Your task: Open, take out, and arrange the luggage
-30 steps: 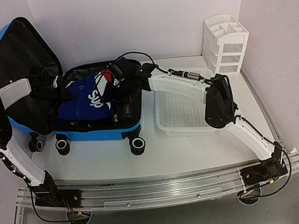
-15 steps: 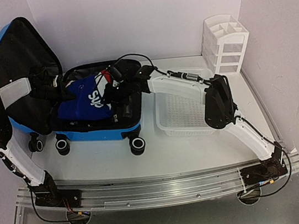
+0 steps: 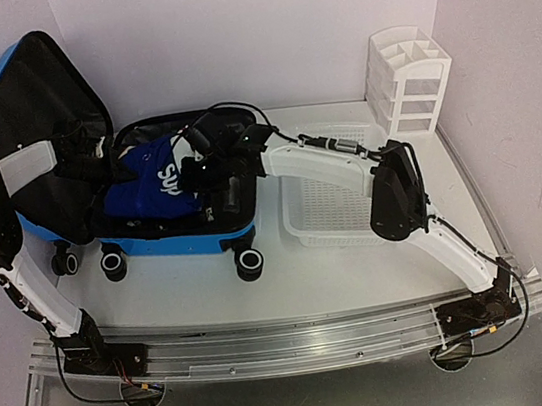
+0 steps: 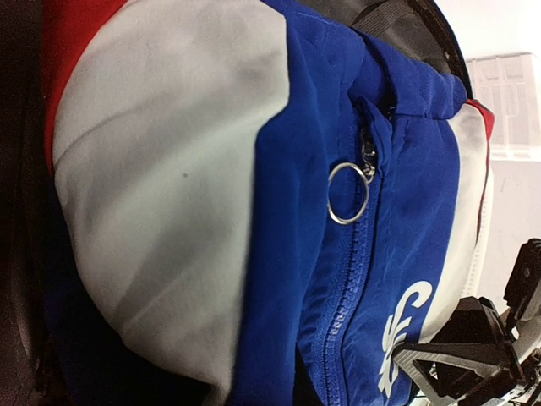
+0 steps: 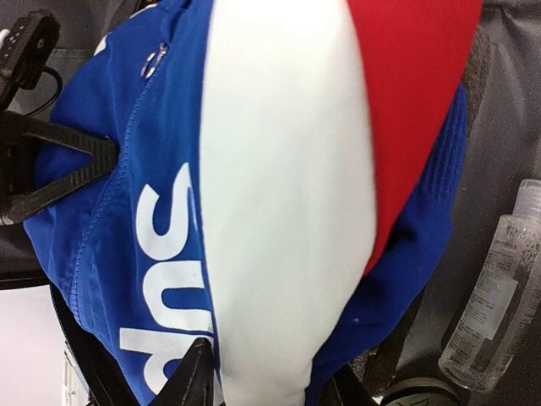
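The blue luggage (image 3: 176, 242) lies open on the table, its black-lined lid (image 3: 35, 105) standing up at the left. A blue, white and red jacket (image 3: 152, 184) is bunched up in the base. My right gripper (image 5: 270, 385) is shut on the jacket (image 5: 287, 211), with white and blue fabric between its fingers (image 5: 190, 376). The left gripper (image 3: 104, 166) reaches in from the lid side, shut and pressed against the jacket (image 4: 355, 254). Its own fingers are out of the left wrist view, so any pinched fabric is hidden.
A clear plastic bottle (image 5: 499, 296) lies in the suitcase base beside the jacket. A white perforated basket (image 3: 337, 204) stands right of the suitcase, under the right arm. A white compartmented organizer (image 3: 407, 78) is at the back right. The suitcase wheels (image 3: 249, 262) point toward the arm bases.
The right gripper has shifted a little to the left over the suitcase, and the jacket bunch has moved left with it. The left arm has not moved.
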Tool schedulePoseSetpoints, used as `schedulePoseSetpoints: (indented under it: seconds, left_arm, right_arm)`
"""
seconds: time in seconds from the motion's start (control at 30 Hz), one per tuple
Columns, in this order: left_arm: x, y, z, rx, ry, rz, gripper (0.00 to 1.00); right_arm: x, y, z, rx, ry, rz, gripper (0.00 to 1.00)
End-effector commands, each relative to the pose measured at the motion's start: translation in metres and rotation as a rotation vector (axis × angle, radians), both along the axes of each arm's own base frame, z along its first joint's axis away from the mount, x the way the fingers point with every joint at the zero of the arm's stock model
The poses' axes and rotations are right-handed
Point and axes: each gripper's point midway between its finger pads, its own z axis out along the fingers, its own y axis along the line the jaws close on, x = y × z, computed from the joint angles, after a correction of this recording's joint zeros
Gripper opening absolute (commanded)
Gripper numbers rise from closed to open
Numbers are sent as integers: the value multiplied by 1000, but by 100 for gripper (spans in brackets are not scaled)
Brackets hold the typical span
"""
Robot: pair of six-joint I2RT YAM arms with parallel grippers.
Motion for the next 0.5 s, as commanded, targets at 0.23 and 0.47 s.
schedulePoseSetpoints:
  seconds: [0.23,0.47]
  left_arm:
    - [21,5,22,24,-101,3,0]
    - [22,5,22,24,-101,3,0]
  right_arm:
    - [-13,13,94,101,-194,52,38]
    - [-17,16,99,90,-231,64,49]
